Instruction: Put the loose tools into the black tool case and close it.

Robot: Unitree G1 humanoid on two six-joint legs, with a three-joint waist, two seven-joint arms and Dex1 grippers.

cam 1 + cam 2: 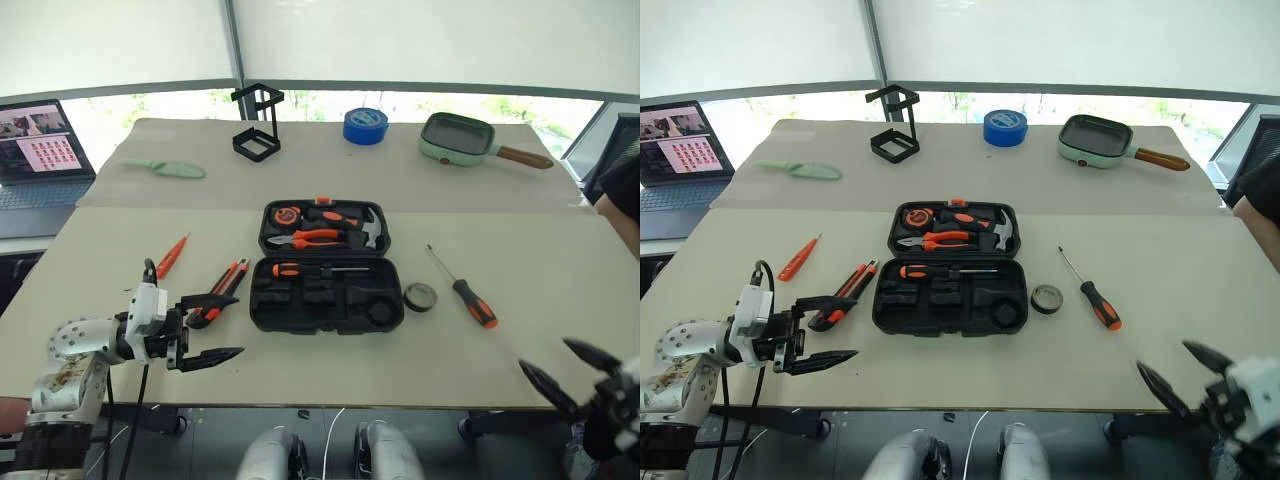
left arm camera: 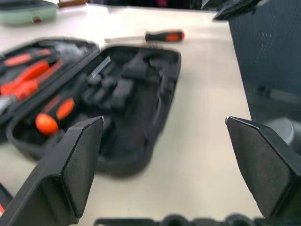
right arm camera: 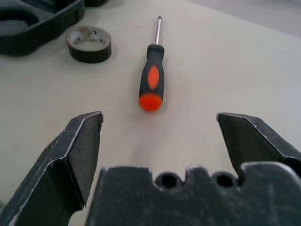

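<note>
The black tool case (image 1: 326, 327) lies open mid-table, with pliers, a hammer and a tape measure in its lid and an orange-handled screwdriver (image 1: 299, 269) in its base. Left of it lie a utility knife (image 1: 222, 290) and an orange screwdriver (image 1: 171, 256). On its right are a small dark tape roll (image 1: 420, 297) and a black-and-orange screwdriver (image 1: 463, 289). My left gripper (image 1: 239, 325) is open and empty at the front left, pointing toward the case. My right gripper (image 1: 543, 353) hangs open and empty at the front right, facing that screwdriver (image 3: 151, 77) and the roll (image 3: 89, 43).
At the back of the table stand a pale green knife (image 1: 165, 168), a black wire stand (image 1: 258, 125), a blue tape roll (image 1: 365, 125) and a green pan (image 1: 460, 140). A laptop (image 1: 35, 150) sits far left. A person's arm (image 1: 622, 190) shows at the right edge.
</note>
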